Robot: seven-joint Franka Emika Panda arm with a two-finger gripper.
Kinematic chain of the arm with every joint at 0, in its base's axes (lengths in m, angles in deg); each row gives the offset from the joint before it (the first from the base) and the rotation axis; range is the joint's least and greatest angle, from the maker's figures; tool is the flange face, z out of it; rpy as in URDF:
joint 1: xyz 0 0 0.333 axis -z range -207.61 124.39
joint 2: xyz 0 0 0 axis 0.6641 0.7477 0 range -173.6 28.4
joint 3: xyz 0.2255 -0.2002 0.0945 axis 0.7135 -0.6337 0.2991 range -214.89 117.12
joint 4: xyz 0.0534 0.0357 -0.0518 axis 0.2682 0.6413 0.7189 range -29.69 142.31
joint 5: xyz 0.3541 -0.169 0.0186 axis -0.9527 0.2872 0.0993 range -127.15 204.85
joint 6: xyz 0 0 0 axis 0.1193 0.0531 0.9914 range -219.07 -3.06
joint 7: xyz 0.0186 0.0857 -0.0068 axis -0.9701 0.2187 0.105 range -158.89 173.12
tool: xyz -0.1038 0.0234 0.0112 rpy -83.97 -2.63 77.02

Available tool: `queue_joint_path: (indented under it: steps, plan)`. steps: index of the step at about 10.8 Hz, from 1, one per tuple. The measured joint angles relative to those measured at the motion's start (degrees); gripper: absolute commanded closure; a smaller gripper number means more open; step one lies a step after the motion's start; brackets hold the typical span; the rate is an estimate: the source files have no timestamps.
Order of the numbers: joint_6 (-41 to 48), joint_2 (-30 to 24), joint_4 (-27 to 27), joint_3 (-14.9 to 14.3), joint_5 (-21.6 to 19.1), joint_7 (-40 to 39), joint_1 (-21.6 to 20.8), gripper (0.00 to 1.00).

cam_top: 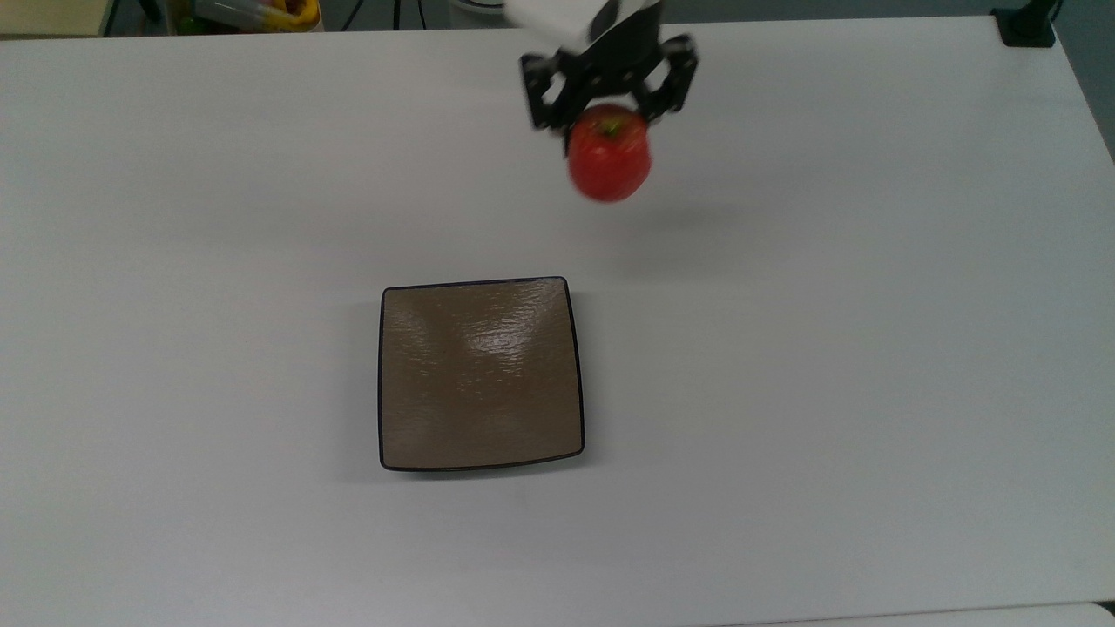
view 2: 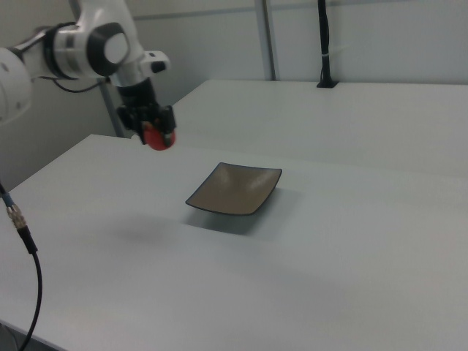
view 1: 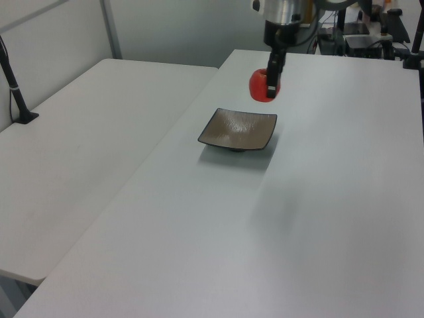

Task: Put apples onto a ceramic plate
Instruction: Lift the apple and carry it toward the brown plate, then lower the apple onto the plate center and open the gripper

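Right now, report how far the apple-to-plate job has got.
Done: the apple is picked up, clamped in the gripper and held above the table. In hand: the carry; in the top view the apple hangs above and right of the ceramic plate, not over it. Left: bring it over the plate, which holds nothing, lower it and let go.
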Motion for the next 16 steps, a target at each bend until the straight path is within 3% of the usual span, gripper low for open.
queue_joint_path:
  steps: [4,9,10,11,12,13,16]
  plan:
    - [-11.22,8.83,-1.03,-0.15,0.00,-10.61,6.37,0.77]
    - [-22.77,18.14,-1.34,-0.43,1.78,-12.74,7.75,0.76]
    - [-25.17,19.68,-1.34,-0.55,1.93,-12.74,7.76,0.68]
    - [-26.32,20.88,-1.35,-0.74,1.99,-12.75,7.76,0.49]
    - [-26.67,21.78,-1.37,-0.95,2.00,-12.75,7.75,0.17]
    - [-27.09,22.21,-1.37,-1.06,2.00,-12.75,7.75,0.00]
    - [-27.54,22.40,-1.39,-1.10,2.41,-12.75,7.74,0.00]
